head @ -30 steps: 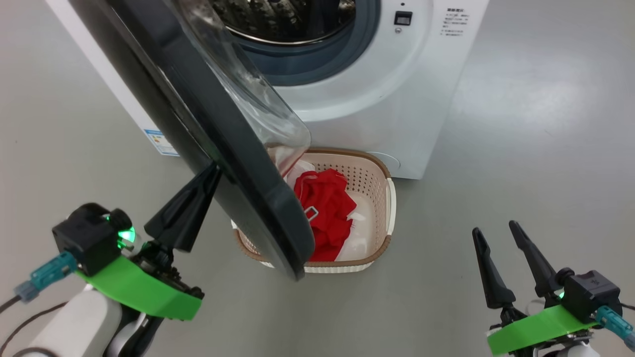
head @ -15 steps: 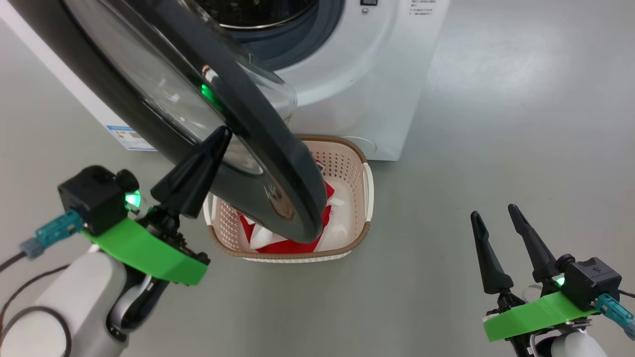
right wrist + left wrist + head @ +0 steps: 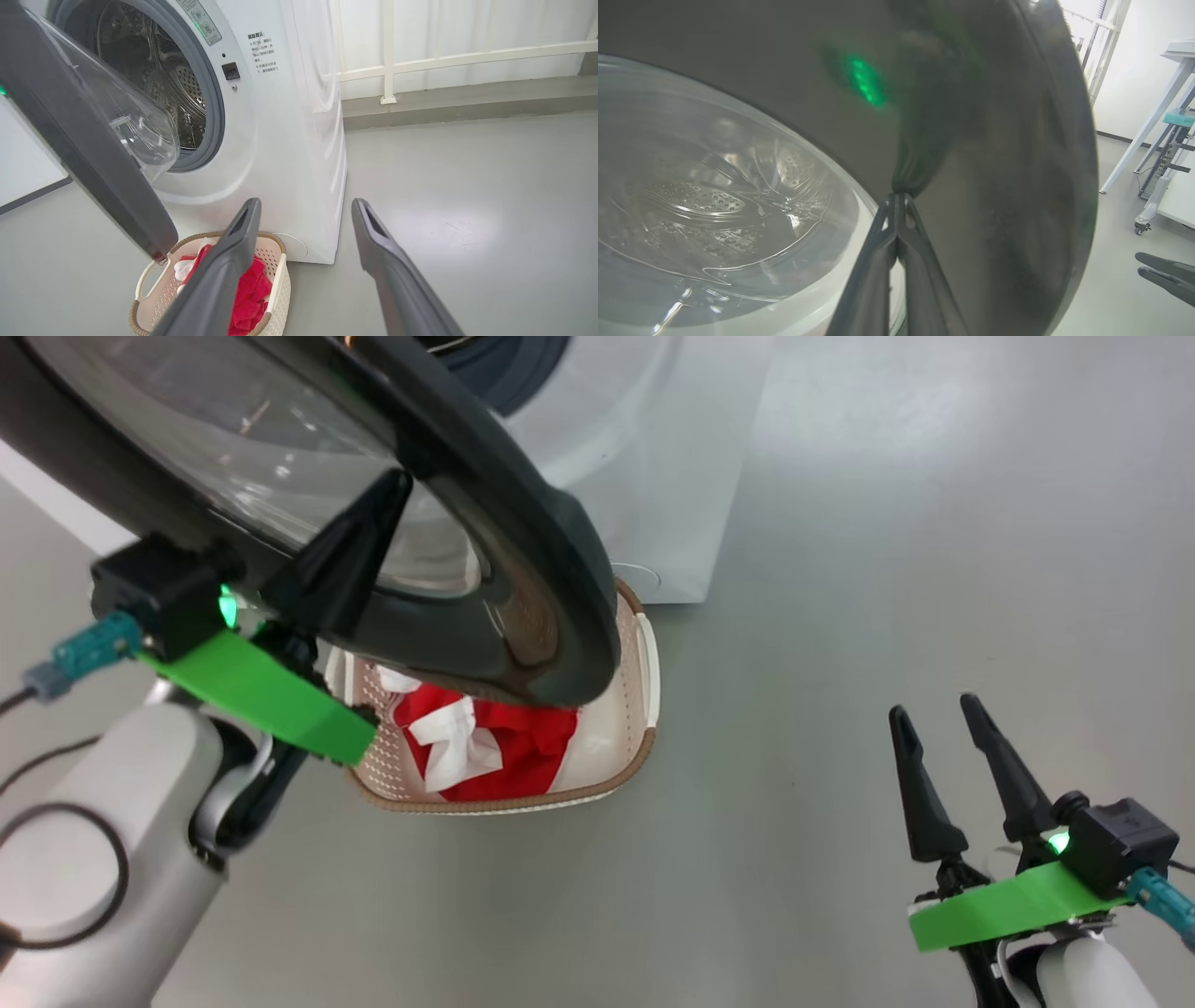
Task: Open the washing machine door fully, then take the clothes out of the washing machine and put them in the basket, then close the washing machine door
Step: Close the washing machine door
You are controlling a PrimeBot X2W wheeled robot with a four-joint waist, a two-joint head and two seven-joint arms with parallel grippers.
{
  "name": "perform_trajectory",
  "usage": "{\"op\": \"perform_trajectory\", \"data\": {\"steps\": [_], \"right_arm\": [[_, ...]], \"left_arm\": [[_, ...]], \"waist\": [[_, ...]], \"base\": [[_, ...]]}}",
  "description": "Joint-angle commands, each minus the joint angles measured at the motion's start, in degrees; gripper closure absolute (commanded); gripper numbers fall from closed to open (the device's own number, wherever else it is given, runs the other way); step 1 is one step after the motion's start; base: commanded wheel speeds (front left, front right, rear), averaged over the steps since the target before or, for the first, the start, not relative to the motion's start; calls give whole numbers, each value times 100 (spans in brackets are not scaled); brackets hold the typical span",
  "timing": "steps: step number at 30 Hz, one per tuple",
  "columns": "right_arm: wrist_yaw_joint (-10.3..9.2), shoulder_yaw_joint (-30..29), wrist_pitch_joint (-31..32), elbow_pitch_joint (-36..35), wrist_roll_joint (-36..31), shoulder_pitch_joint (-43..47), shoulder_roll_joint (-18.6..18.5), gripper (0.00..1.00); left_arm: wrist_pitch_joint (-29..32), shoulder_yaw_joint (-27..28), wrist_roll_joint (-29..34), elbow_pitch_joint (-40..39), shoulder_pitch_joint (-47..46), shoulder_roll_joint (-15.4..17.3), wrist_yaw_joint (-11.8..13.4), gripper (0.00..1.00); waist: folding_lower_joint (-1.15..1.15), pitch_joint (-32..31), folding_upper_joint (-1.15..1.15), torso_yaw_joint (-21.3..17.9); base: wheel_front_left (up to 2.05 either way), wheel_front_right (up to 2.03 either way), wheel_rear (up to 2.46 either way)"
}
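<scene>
Left fingers point(image 3: 878, 266) touch the washing machine door point(image 3: 1008, 154).

Bright, even, diffuse light, with soft sheen on floor point(image 3: 887, 448). Green glow point(image 3: 864, 84) smeared and out of focus on glossy washing machine door point(image 3: 971, 140). Wrist views bow at edges.

basket point(image 3: 523, 800) placed on floor point(image 3: 840, 569) just before washing machine point(image 3: 289, 140), clothes point(image 3: 509, 751) laid in it; washing machine door point(image 3: 523, 523) swung out over basket; left hand point(image 3: 392, 490) set against door's outer side; right hand point(image 3: 934, 705) seen well right, apart
</scene>
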Motion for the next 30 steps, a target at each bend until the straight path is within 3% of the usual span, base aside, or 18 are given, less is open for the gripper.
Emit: {"op": "perform_trajectory", "data": {"steps": [1, 17, 30], "right_arm": [[36, 94, -37, -169, -23, -200, 2, 0], [36, 107, -37, -227, 197, -427, 31, 0], [36, 151, -37, -238, 322, -505, 32, 0]], "left_arm": [[-45, 201, -18, 15, -388, 122, -32, 100], [-45, 169, -18, 1239, -1593, -4, -32, 100], [-45, 276, -87, 1747, -2137, -31, -32, 100]], "waist": [[0, 121, 0, -134], [0, 555, 0, -656], [0, 691, 0, -934]], "base": [[0, 0, 0], [0, 0, 0], [0, 0, 0]]}}
